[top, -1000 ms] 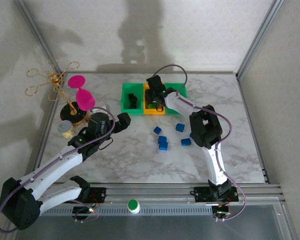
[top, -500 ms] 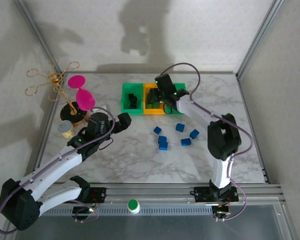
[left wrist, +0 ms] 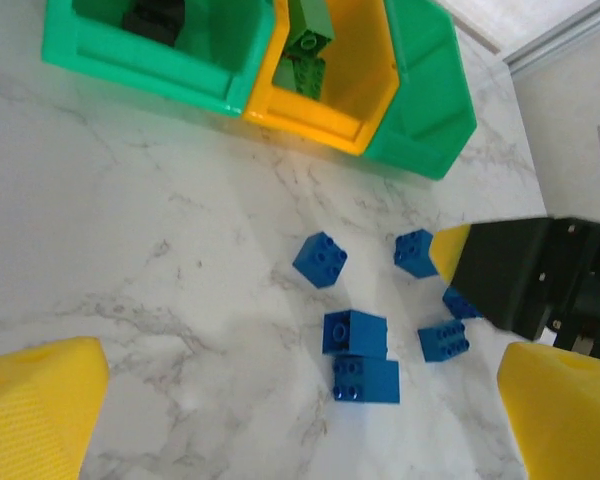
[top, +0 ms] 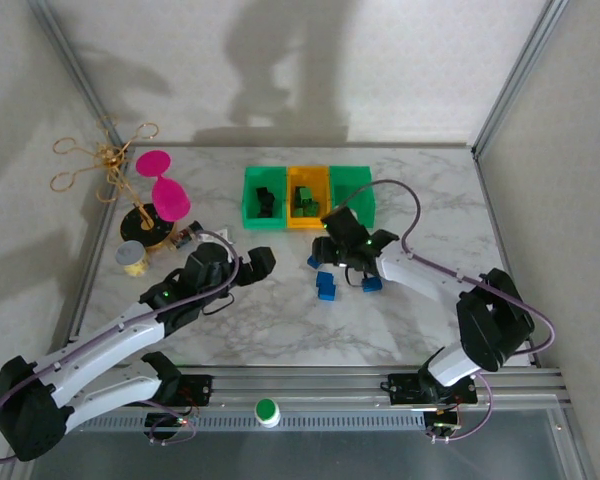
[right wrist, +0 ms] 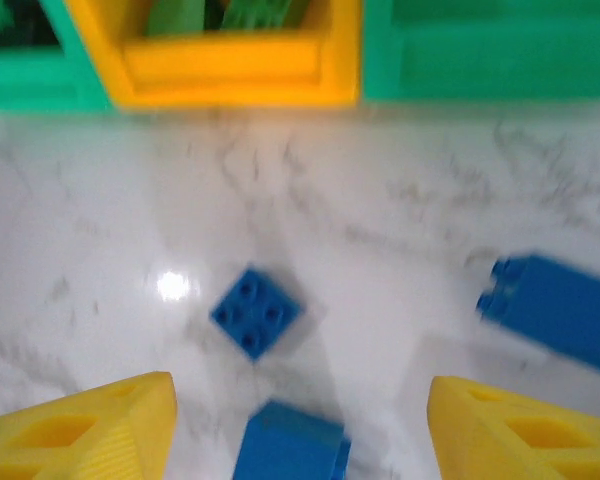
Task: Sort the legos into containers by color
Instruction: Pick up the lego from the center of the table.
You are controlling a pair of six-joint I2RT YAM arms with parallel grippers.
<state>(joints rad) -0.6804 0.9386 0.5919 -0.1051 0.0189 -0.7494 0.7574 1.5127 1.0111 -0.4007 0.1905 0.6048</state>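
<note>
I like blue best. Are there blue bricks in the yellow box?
No, the yellow box holds green bricks; the blue bricks lie on the table.

Item count: bins, legos, other objects

Green bins (left wrist: 130, 65): two. Yellow bin (left wrist: 310, 115): one. Blue legos (left wrist: 320, 259): six, loose on the table (left wrist: 130, 250), one partly hidden. Green legos (left wrist: 308, 40): at least two, in the yellow bin. Black legos (left wrist: 152, 18): in the left green bin, number not discernible. Goblet (top: 163, 185): one. Gold stand (top: 105, 165): one. Jar (top: 130, 257): one.
</note>
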